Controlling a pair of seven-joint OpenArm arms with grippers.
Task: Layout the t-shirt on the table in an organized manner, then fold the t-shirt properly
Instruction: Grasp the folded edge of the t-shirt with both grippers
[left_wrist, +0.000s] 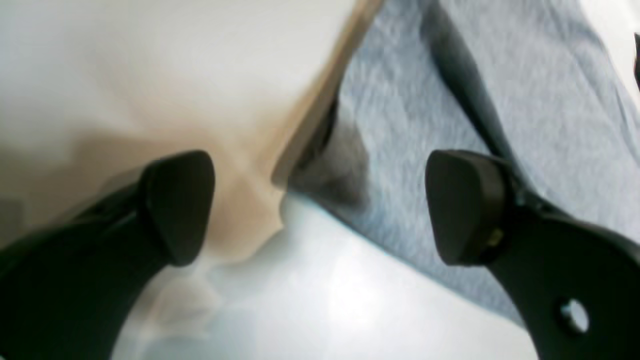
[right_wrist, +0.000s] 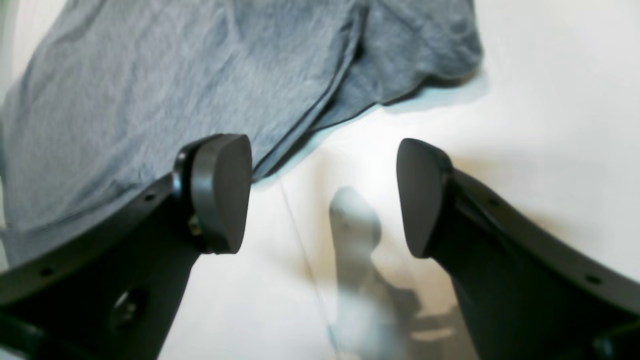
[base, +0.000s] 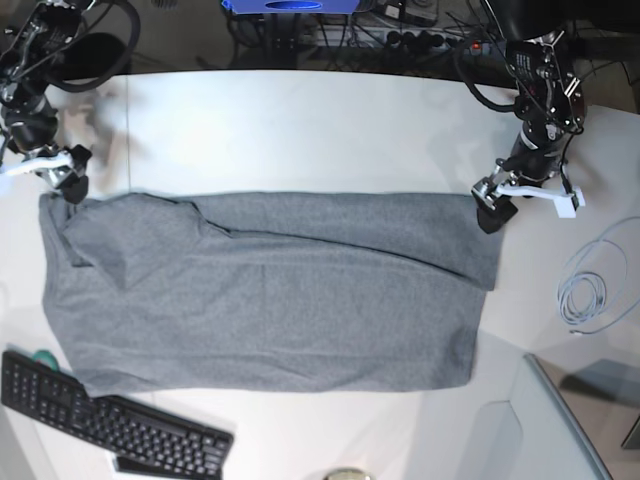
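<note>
across the broad white surface (base: 300, 110), spread out wide and mostly flat: the grey t-shirt (base: 280, 320), reaching from near the right edge toward the left, along the robot's sides. folded over along the side nearest the arms, with a long slanting crease and rumpling at the right end; probably laid this broadly to let both ends be reached at once. looks partway between laying out and folding, with straightening likely needed first.

at the far right corner, just beside the cloth: the black keyboard (base: 120, 420), perhaps pushed aside to leave room for folding.

at the near left corner of the t-shirt, the left end effector (left_wrist: 320, 207), spread wide, pinching nothing. placed around the folded corner, with one finger over the cloth and the other over bare surface, likely to gather that corner on closing. cannot tell whether touching.

near the opposite end, the right end effector (right_wrist: 325, 195), also spread well apart and holding nothing. one finger overlapping the hem in view, the other over bare surface; cannot tell contact. likely to need a shift toward the cloth before closing, or risk missing it.
</note>
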